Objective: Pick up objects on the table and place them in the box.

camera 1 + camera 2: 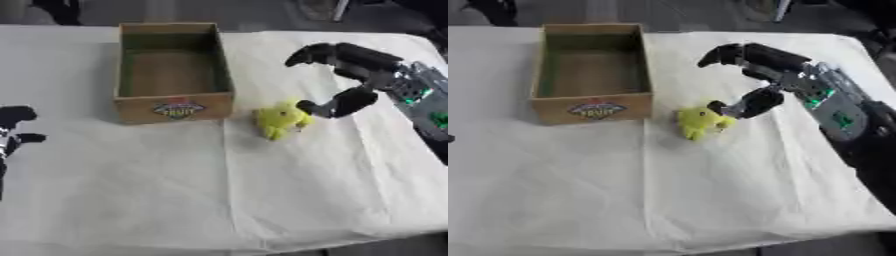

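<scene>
We see a matt white cloth point(262, 200) over the table, lying in soft creases and folds. The box point(173, 70) looks like plain brown cardboard, dull inside, with a printed colour label point(178, 108) on its front wall. The yellow-green toy point(280, 119) looks soft and fuzzy, like plush. The right hand point(776, 70) shows smooth black plastic fingers with a slight sheen, and silver metal parts behind them at the wrist.

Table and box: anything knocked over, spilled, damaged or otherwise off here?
Nothing stands out. The cardboard box sits upright and looks empty. A yellow soft toy lies on the white cloth beside it, with the right hand open next to it. The cloth has only creases.
</scene>
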